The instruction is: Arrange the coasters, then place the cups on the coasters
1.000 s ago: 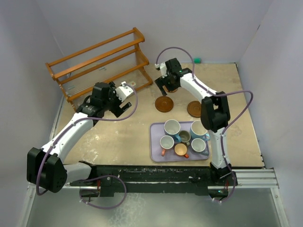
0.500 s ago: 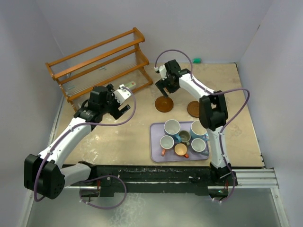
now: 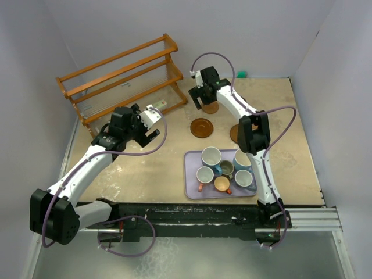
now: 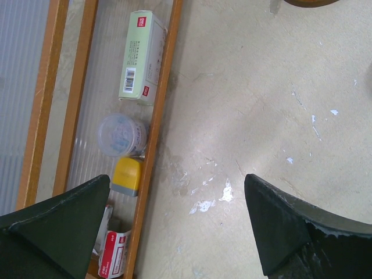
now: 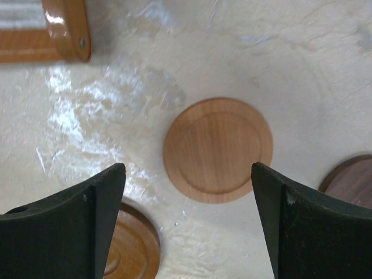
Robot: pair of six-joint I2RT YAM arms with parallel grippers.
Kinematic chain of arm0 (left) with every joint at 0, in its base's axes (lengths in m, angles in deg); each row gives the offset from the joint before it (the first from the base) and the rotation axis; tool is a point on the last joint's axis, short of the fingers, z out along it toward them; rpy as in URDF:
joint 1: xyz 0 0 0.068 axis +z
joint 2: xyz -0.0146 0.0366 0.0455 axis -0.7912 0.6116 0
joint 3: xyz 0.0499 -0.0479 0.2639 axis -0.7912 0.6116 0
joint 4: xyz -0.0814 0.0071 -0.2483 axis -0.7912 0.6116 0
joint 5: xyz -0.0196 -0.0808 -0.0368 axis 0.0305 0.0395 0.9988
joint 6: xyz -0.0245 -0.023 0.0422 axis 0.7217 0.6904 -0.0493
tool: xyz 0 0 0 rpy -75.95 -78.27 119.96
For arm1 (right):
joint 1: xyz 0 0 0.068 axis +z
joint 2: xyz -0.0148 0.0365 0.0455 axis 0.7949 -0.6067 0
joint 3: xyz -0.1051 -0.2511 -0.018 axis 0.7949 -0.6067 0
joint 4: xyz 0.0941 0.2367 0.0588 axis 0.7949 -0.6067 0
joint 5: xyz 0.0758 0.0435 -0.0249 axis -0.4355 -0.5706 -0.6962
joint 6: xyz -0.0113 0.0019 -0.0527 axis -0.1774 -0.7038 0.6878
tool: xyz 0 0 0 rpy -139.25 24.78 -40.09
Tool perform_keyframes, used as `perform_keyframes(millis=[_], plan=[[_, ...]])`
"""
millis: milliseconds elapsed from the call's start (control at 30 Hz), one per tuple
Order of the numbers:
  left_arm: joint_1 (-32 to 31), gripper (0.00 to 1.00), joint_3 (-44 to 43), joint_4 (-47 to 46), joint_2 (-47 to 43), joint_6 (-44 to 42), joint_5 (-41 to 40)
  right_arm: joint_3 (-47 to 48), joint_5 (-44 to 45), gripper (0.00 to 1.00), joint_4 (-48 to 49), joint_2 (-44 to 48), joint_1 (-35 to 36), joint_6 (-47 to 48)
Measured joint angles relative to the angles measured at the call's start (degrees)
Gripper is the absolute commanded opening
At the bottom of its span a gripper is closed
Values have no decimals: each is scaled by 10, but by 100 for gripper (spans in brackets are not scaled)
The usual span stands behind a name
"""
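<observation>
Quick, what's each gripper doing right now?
Left gripper: open, empty, beside the wooden rack.
Right gripper: open, empty, over a light brown coaster.

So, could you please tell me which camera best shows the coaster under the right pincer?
The right wrist view: the coaster sits whole and close at centre. From above, the right arm partly covers it; the left wrist view misses it.

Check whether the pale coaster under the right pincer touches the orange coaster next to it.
Apart. The right wrist view shows a strip of bare table between the pale coaster and the orange coaster.
</observation>
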Motion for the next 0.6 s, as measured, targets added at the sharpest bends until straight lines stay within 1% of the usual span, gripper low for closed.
perform_keyframes(millis=[367,600], plan=[[0,94,0,0,0,-5,0,121,8,89,-6,-84,-14,-39],[0,93,0,0,0,-5,0,145,33,88,-19,-112,-14,-50]])
